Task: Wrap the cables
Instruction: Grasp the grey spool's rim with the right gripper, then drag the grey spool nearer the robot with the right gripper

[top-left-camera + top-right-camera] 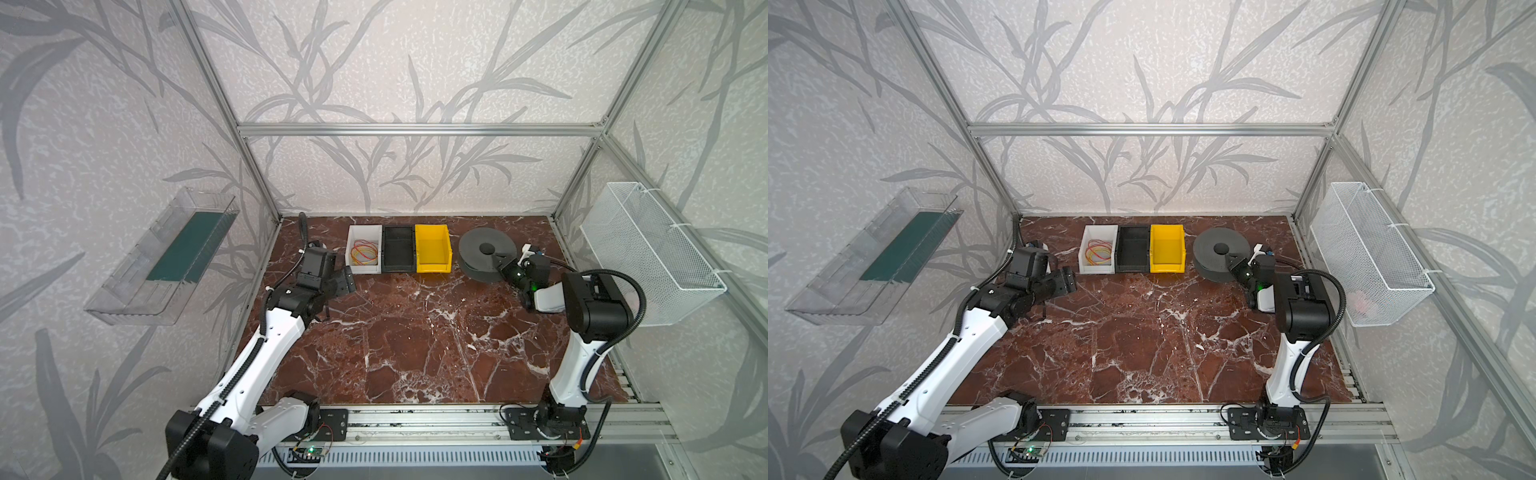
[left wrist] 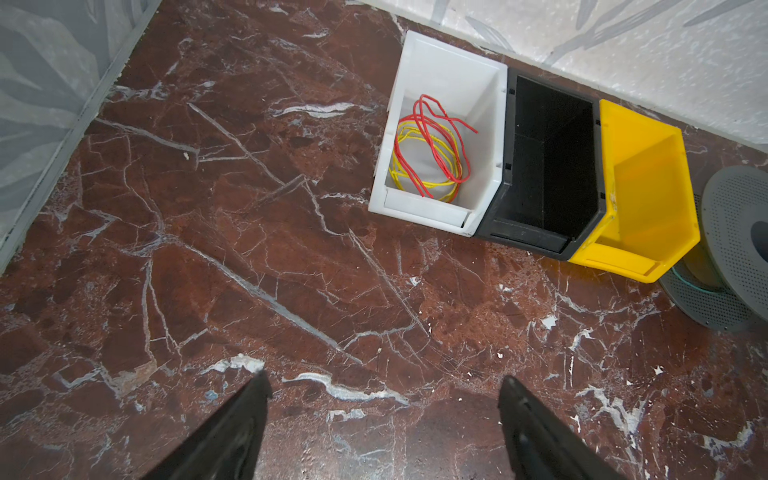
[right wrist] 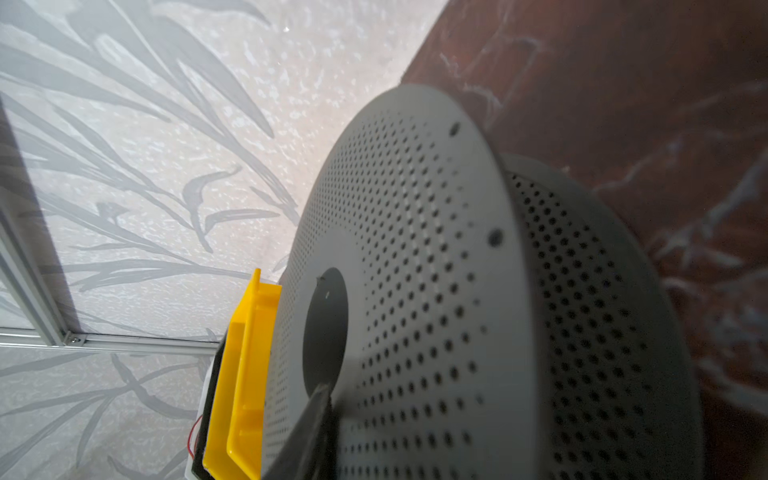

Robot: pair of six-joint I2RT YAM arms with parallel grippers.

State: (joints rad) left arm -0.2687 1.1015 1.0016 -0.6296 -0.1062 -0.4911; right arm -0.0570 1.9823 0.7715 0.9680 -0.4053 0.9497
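The cables (image 1: 365, 252) (image 1: 1099, 252), one red and one yellow, lie coiled in loose loops inside the white bin (image 1: 352, 249) at the back; the left wrist view shows the cables (image 2: 424, 137) from above. My left gripper (image 1: 347, 283) (image 2: 384, 382) hovers open over bare marble just in front and to the left of that bin, with nothing between its fingers. My right gripper (image 1: 500, 266) (image 1: 1236, 266) is at the near right rim of the grey perforated spool (image 1: 478, 243) (image 3: 436, 249). One finger (image 3: 311, 428) lies on the top flange; the other is hidden beneath.
A black bin (image 1: 398, 249) and a yellow bin (image 1: 432, 249) stand joined to the white one, with the spool to their right. A white wire basket (image 1: 648, 249) hangs on the right wall and a clear tray (image 1: 162, 257) on the left wall. Aluminium frame posts edge the table.
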